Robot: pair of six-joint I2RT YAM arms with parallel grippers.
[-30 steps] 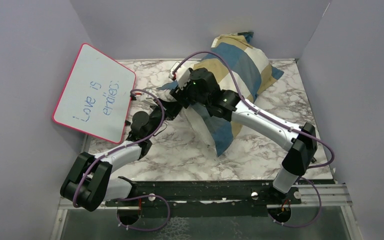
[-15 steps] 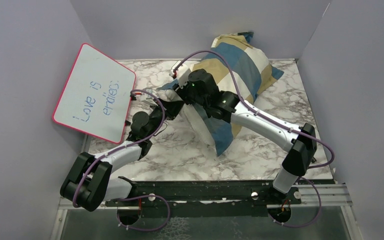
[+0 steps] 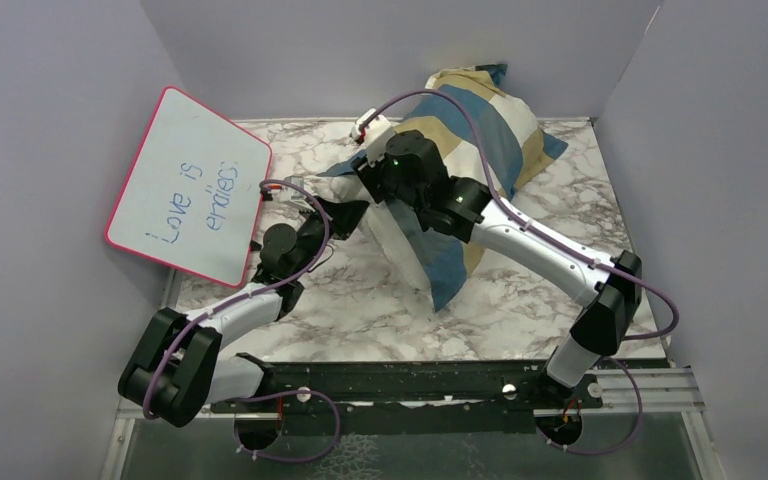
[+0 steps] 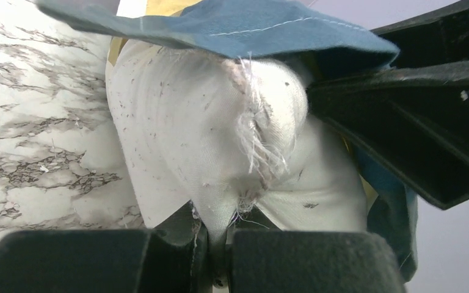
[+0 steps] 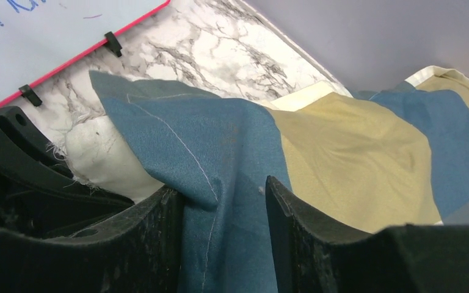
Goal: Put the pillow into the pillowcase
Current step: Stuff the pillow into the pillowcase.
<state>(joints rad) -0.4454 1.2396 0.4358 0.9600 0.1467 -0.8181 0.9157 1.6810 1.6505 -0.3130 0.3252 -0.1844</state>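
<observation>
Mostly cased: the pillow (image 4: pixel 220 140) lies inside the pillowcase (image 3: pixel 480 120) at the back of the marbled table (image 3: pixel 340 310), with one white corner poking out at the mouth. Left gripper (image 4: pixel 217 244) is clamped tight on that corner. Right gripper (image 5: pixel 223 207) is part-open astride the blue hem, not visibly pinching it. Risks: the thin, limp hem could slide from loose jaws, and the frayed, lint-specked corner seam may tear if pulled against the case. Plump filling, slack woven checks.

The right gripper (image 5: pixel 220 192) now sits slightly farther back along the pillowcase (image 3: pixel 480 120), with its wrist tipped higher. The elbow (image 3: pixel 608 300) behind it has shifted outward and lower.
</observation>
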